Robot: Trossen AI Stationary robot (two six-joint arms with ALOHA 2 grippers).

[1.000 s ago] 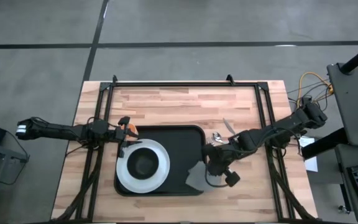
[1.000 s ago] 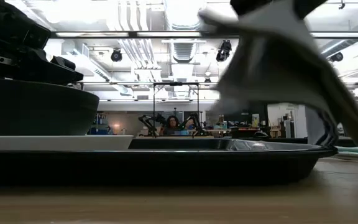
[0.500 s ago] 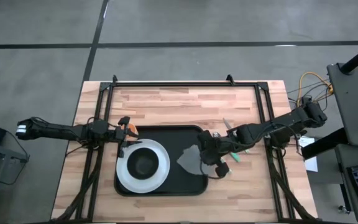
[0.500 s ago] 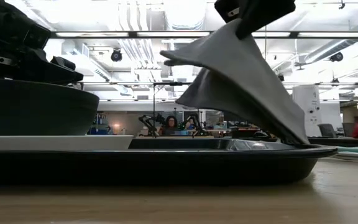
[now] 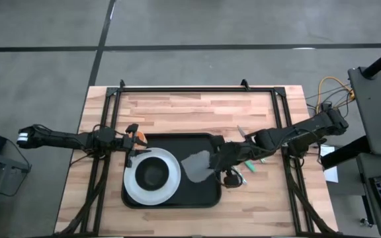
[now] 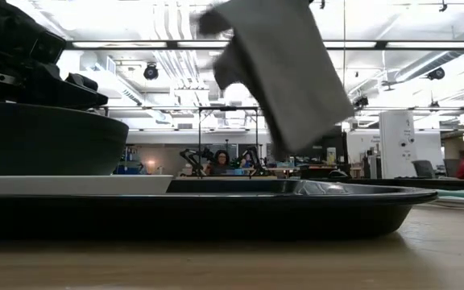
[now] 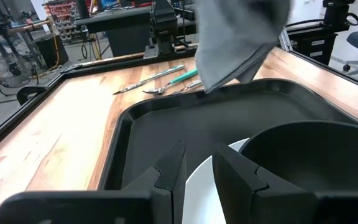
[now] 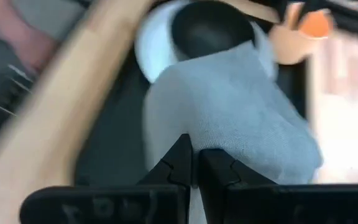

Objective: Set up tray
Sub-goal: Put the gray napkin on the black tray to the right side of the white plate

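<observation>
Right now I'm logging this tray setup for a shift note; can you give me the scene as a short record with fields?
tray: black, on the wooden table
plate: white, on the tray's left half, dark bowl on it
cloth: grey, hanging above the tray
right gripper: fingers shut on cloth
left gripper: at the plate's rim
cutlery: on table beside the tray
</observation>
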